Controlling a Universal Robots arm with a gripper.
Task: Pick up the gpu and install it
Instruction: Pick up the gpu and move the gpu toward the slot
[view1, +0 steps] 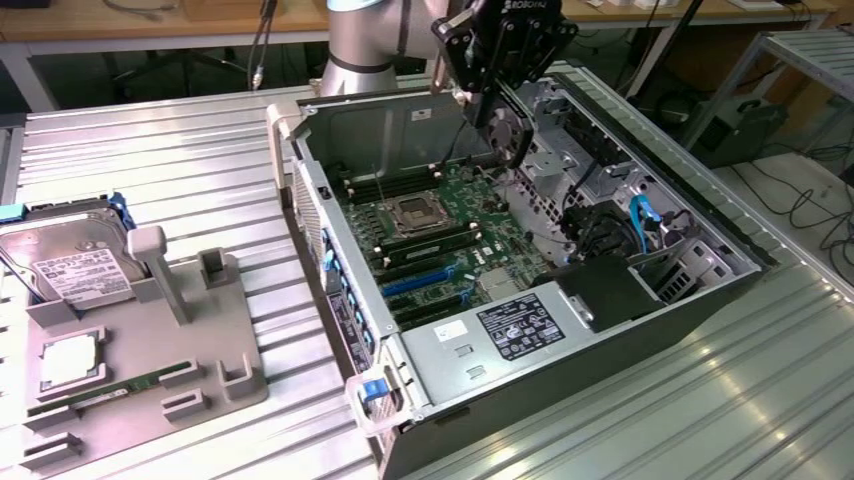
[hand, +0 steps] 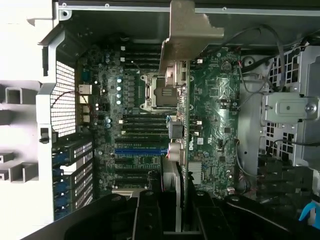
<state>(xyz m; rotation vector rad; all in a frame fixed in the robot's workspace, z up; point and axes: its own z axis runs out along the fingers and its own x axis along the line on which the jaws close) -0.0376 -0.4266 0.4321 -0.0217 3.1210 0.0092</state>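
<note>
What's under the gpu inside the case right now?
Held by the end effector, the gpu hangs over the motherboard: CPU socket and blue slot show. The board strip directly beneath the card is covered.

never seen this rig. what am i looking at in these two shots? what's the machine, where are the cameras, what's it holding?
It is a single robot arm with a two-finger tool at its end. One picture comes from a camera off the arm, looking down on a ribbed metal table. The other comes from a camera on the wrist, looking past the tool into the open computer case. The tool is shut on the gpu, a card with a fan, held on edge above the motherboard and not yet seated. On the exterior view's left, a grey holder carries a hard drive and a memory stick.
</note>
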